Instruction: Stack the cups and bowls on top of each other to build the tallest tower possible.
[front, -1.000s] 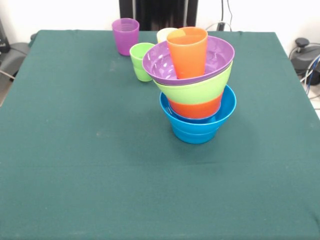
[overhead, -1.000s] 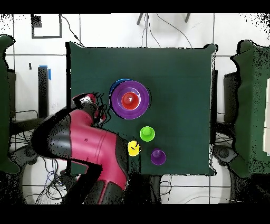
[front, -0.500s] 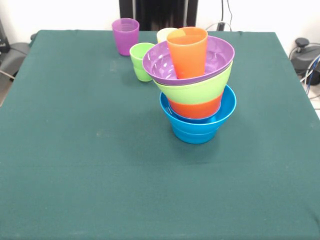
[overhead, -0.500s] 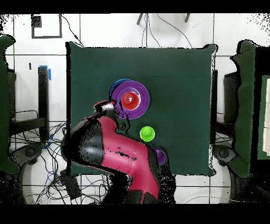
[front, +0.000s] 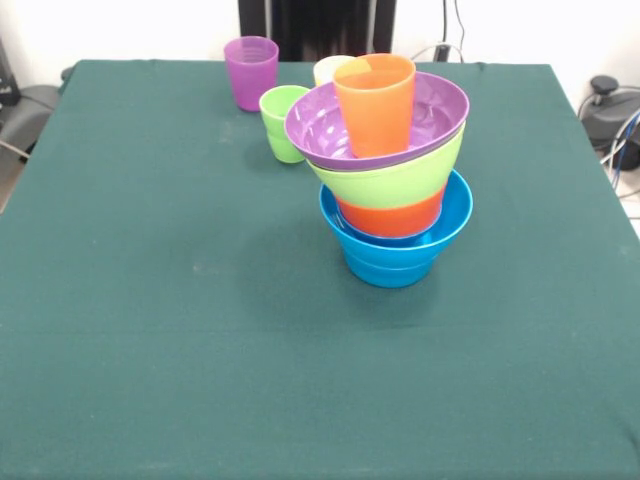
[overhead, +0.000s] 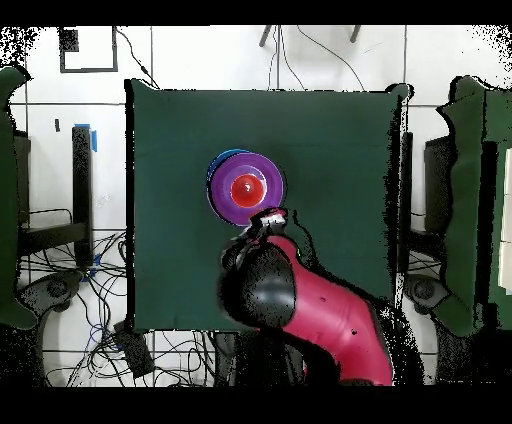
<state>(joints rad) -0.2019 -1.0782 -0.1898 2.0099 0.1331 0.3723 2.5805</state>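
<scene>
Front view: the tower (front: 392, 180) is seen centre-right on the table (front: 150, 330), orange cup (front: 375, 104) topmost. Overhead, the gripper (overhead: 268, 218) is placed at its 5 o'clock; finger state cannot be told.

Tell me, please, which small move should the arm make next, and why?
Probably lower onto the green cup. The tower already holds the orange cup, three cups stand loose on the table, and the arm is above them in the overhead view.
</scene>
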